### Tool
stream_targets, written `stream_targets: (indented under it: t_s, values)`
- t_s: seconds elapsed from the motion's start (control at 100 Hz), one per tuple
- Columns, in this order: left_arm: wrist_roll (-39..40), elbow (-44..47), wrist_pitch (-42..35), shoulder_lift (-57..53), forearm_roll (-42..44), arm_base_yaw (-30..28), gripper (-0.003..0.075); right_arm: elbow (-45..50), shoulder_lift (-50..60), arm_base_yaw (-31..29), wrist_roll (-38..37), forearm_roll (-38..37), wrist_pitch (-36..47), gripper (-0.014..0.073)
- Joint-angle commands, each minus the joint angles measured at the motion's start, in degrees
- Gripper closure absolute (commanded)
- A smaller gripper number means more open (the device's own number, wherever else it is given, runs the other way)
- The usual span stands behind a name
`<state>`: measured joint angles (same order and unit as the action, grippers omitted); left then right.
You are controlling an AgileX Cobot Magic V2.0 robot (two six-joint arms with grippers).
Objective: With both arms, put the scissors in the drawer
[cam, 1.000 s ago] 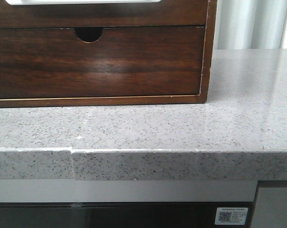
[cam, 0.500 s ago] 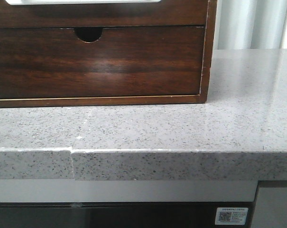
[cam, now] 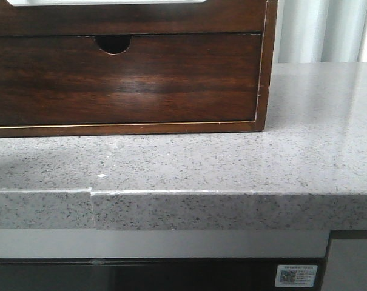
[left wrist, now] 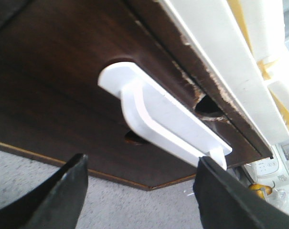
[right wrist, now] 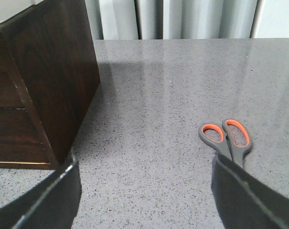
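The drawer [cam: 141,18] is the upper dark glossy front of the wooden cabinet, with a white rounded area on its top edge. In the left wrist view a white handle [left wrist: 158,114] sticks out from a dark wooden front [left wrist: 63,71]. My left gripper [left wrist: 142,162] is open and empty just short of that handle, above the counter. The scissors [right wrist: 228,140], grey with orange-lined loops, lie flat on the counter to the right of the cabinet. My right gripper [right wrist: 144,164] is open and empty, and one finger [right wrist: 244,200] hides the blades. Neither gripper shows in the front view.
Below the drawer is a second front with a half-round finger notch [cam: 113,42]. The cabinet's side [right wrist: 53,81] stands left of the scissors. The grey speckled counter [cam: 232,163] ends at a front edge [cam: 201,209]. Curtains [right wrist: 173,19] hang behind.
A faint shadow has spread over the left part of the counter in the front view. Nothing else has visibly moved.
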<state>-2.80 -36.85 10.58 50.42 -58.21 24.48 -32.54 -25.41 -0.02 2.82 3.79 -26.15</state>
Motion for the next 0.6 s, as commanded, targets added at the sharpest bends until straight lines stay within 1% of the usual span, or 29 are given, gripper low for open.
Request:
stream_targets:
  t_s: [0.0, 0.25, 0.35, 0.43, 0.59]
  values:
    - [-0.5, -4.0, -2.6, 2.0, -2.3, 0.6, 0.0281, -2.1, -0.8, -0.3, 0.1, 0.2, 4.9, 0.0084]
    - [-0.5, -7.7, -2.5, 7.3, -2.9, 0.3, 0.0281, -2.1, -0.8, -0.3, 0.1, 0.2, 4.9, 0.0084]
    - [-0.5, -7.9, -2.6, 9.1, -5.6, 0.3, 0.0281, -2.1, -0.8, -0.3, 0.1, 0.2, 4.9, 0.0084]
    - [-0.5, -7.9, -1.3, 10.3, -8.7, 0.3, 0.0281, -2.1, -0.8, -0.3, 0.1, 0.2, 4.9, 0.0084]
    - [-0.6, -7.9, -1.3, 11.1, -10.0, 0.3, 0.0281, -2.1, -0.8, -0.3, 0.1, 0.2, 4.9, 0.0084]
